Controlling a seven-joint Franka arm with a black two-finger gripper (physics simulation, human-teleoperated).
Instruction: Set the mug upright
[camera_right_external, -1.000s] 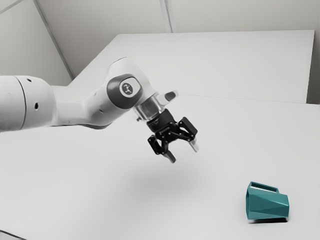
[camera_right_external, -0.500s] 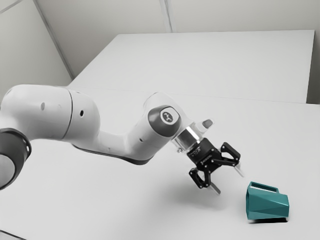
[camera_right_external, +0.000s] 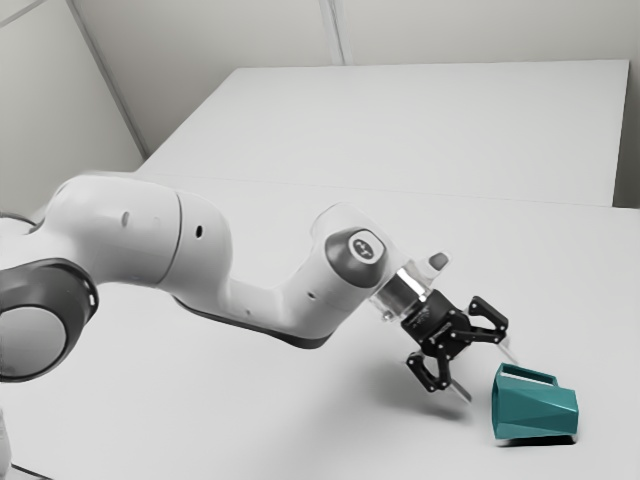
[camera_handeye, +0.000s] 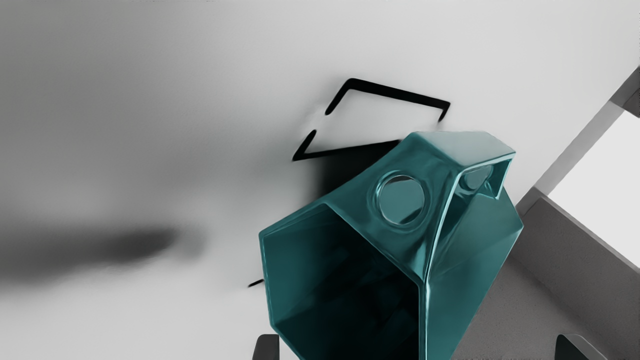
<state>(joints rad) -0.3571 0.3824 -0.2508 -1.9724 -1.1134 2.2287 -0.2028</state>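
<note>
The mug lies on its side on the pale table, its open mouth facing the gripper and its handle on the upper side. Right in front of that mouth, the gripper stands tilted, fingers spread wide and gripping nothing. In the wrist view the two fingertips are well apart, with part of the mug seen between them; whether either one touches the mug, I cannot tell. A black strip of shadow runs along the mug's underside, and a thin dark angular outline marks the table beside the mug. Farther from the mug, the white arm reaches in from the exterior view's left, bending down toward the mug's mouth. Beyond the mug, past the table, the wrist view has a grey surface, and farthest behind the mug in the exterior view rises a pale wall
</note>
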